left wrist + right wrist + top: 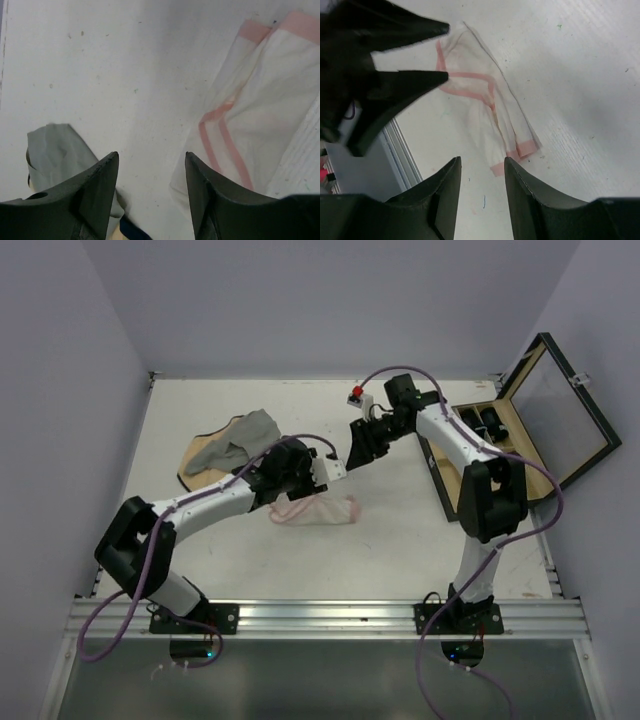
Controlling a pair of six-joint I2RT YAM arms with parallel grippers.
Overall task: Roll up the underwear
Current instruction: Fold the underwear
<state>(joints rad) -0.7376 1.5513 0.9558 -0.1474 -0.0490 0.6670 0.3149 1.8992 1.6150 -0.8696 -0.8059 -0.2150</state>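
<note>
The underwear (315, 510) lies on the white table, folded into a long narrow strip of thin white fabric with pink trim. My left gripper (318, 480) hovers well above its far edge, open and empty. In the left wrist view the underwear (260, 100) lies right of the open left gripper (151, 160), its right finger over the fabric's edge. My right gripper (358, 452) is raised behind the underwear, open and empty. In the right wrist view the strip (485, 100) lies ahead of the right gripper (482, 170), with the left gripper's black fingers (410, 50) at its far end.
A grey cloth (240, 440) lies on a tan cloth (190, 475) at the back left; the grey cloth also shows in the left wrist view (55, 150). An open wooden case (520, 430) stands at the right. A small red and white part (356, 393) sits on my right arm's wrist. A metal rail (330, 615) lines the near edge.
</note>
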